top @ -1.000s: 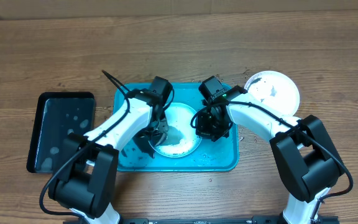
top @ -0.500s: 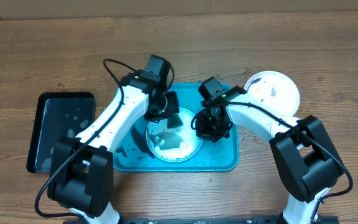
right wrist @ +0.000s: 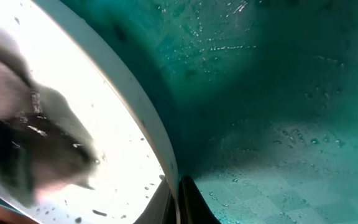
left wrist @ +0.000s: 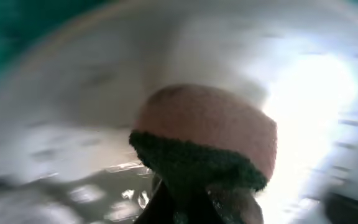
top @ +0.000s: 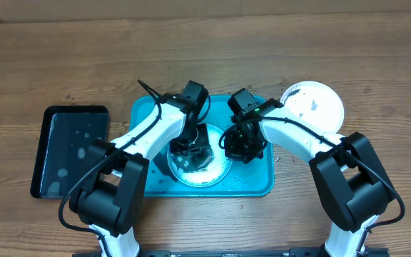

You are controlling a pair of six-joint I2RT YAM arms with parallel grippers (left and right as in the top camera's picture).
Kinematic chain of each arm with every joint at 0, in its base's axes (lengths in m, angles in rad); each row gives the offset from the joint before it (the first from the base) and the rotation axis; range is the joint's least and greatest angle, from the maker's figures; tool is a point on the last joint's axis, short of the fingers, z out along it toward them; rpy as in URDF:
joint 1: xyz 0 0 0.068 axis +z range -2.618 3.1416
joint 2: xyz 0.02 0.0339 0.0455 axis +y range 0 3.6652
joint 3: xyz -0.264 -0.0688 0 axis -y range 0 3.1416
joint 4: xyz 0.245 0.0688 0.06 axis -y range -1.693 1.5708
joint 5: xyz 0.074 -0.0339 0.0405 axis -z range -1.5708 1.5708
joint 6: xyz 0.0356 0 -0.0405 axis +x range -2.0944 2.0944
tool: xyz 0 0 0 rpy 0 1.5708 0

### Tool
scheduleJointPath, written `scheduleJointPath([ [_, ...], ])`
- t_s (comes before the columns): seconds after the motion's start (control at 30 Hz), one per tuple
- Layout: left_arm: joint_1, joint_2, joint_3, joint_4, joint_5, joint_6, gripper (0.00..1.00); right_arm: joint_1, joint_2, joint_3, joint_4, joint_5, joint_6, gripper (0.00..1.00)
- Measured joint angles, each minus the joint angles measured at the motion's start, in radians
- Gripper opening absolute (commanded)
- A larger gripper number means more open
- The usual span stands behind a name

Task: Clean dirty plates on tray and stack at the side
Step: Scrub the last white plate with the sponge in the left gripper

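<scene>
A round plate (top: 209, 173) with a pale rim lies in the turquoise tray (top: 145, 116). My left gripper (top: 191, 148) is shut on a brown sponge with a dark green scouring side (left wrist: 204, 130) and presses it on the plate's white centre; the left wrist view is blurred. My right gripper (top: 232, 146) is shut on the plate's right rim, which shows between its jaws (right wrist: 179, 199). The plate's wet centre (right wrist: 104, 124) has dark specks. A second plate (top: 312, 103), white with smears, sits on the table right of the tray. A third plate is not visible.
A smaller glossy black tray (top: 70, 150) lies on the wooden table to the left of the turquoise tray. The tray floor (right wrist: 278, 124) is wet with droplets. Both arms cross over the tray's middle.
My left gripper with the sponge swept from the plate's lower left up to its far edge, then back onto its centre. The right gripper stayed in place, and the plate shifted slightly.
</scene>
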Motion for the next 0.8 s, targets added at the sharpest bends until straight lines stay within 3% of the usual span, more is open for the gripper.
scheduleJointPath([
  [0.2,0.071,0.0,0.02,-0.123,-0.218,0.0,0.04,0.0,0.001,0.0,0.002,-0.014,-0.001,0.04],
  [0.57,0.24,0.002,0.282,-0.349,-0.362,0.0,0.04,0.005,0.003,0.012,-0.027,-0.014,-0.004,0.04],
  [0.8,0.384,-0.024,0.445,-0.439,-0.38,-0.004,0.04,0.005,0.005,0.147,-0.122,0.026,-0.036,0.04],
])
